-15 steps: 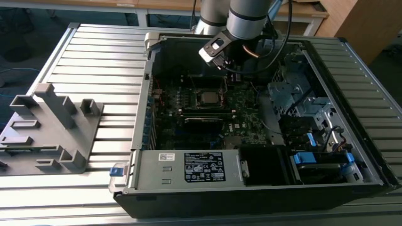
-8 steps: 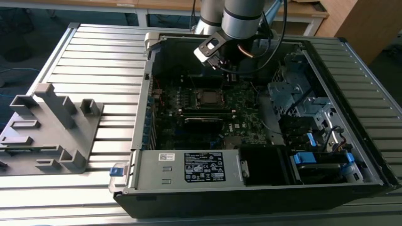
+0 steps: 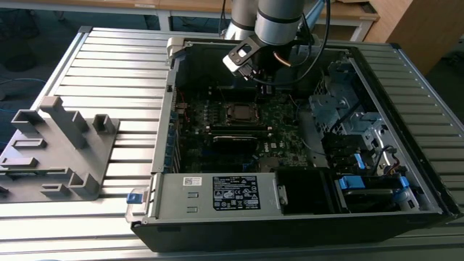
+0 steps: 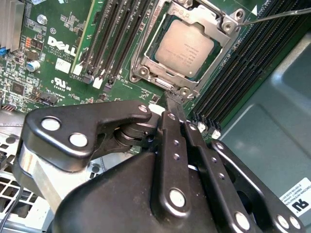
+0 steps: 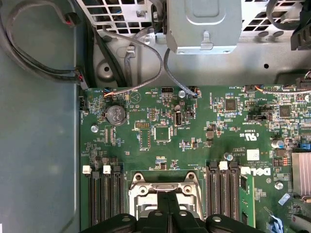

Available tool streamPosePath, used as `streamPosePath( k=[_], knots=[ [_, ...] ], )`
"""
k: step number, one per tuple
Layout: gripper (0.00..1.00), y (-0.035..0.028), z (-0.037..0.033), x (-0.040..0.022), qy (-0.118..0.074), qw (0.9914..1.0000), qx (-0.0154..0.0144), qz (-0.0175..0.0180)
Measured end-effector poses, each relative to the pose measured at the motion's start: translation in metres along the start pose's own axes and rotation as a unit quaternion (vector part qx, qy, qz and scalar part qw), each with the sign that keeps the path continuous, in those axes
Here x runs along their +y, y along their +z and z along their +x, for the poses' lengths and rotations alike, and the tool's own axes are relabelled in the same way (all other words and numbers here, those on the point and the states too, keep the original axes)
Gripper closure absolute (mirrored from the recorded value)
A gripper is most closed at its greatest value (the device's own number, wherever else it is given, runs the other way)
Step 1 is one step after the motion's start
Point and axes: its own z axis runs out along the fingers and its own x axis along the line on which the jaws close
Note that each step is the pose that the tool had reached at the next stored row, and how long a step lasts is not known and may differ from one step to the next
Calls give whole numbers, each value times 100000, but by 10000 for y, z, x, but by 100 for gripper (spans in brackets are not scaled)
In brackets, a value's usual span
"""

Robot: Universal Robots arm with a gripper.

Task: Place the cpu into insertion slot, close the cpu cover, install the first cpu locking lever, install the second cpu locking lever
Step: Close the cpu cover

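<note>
- Already the cpu lies flat in the insertion slot. Its dull metal top shows through the window of the cpu cover, which looks folded down around it.
- We see the tool with its two fingers pressed together and pinching nothing. Its tip stands at the near edge of the cover, by the small tongue there; we cannot tell whether it touches.
- One thin locking lever runs off past the far corner of the slot and does not look latched. We judge that the work stands between closing the cover and fixing the levers.
- To do this step well, we would keep the tip squarely on the metal edge. We would press straight toward the motherboard, and gently, so the cover seats level and the chip does not tilt on its contacts.
- We would also watch the memory slots just beside the slot, since a tip that slips sideways could strike them.
- In the exterior view the computer case lies open on the ribbed worktop, with the arm reaching down into it.
</note>
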Motion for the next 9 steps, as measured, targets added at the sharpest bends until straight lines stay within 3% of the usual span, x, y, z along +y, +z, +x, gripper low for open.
streamPosePath(
  k=[9],
  knots=[
    [89,0,-1,-42,2,100000,5,-4]
  ],
)
